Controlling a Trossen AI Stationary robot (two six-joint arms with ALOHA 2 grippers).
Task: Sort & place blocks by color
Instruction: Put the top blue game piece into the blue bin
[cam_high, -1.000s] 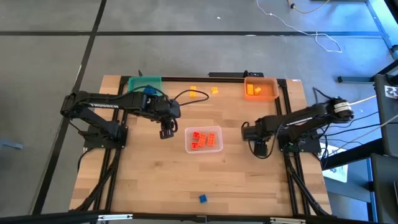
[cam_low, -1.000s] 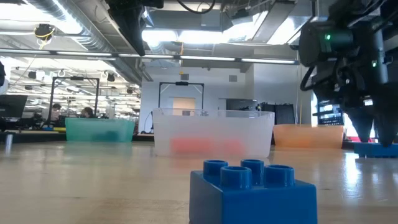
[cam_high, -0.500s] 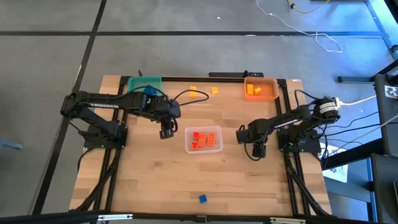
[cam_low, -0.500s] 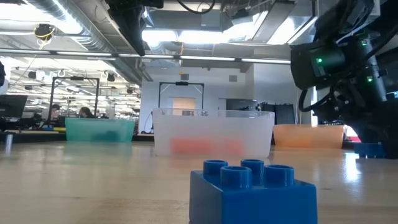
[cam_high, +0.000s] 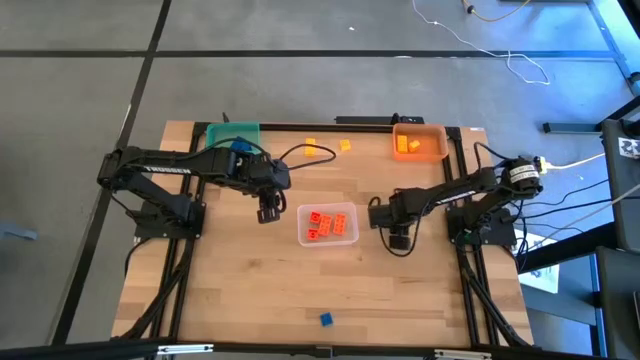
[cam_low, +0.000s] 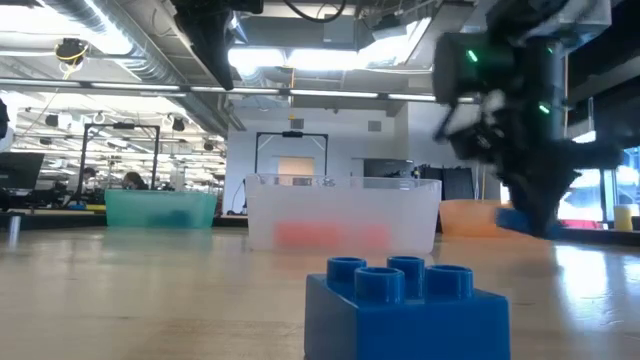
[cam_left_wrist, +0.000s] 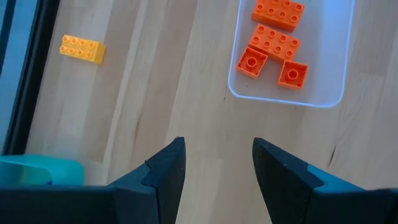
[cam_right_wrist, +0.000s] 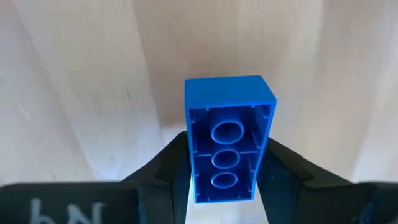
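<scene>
The left gripper (cam_high: 266, 212) is hanging just left of the clear bin (cam_high: 349, 240), its fingers (cam_left_wrist: 163, 175) standing apart over bare table with nothing between them. That bin is holding the red-orange bricks (cam_left_wrist: 274, 42), while a yellow brick (cam_left_wrist: 82, 49) is lying loose on the wood towards the teal bin (cam_high: 222, 133). Further right, the right gripper (cam_high: 399, 240) is hovering just beside the clear bin, clamping a blue brick (cam_right_wrist: 228, 138) by its two long sides, hollow underside facing the wrist camera. Such a brick looks light, rigid and smooth, so it is probably needing only a modest squeeze; flat opposite walls seem the safest hold, since the studded top would likely slip. The orange bin (cam_high: 437, 153) is sitting at the far right corner, and another blue brick (cam_high: 326, 319) is lying alone near the front edge
</scene>
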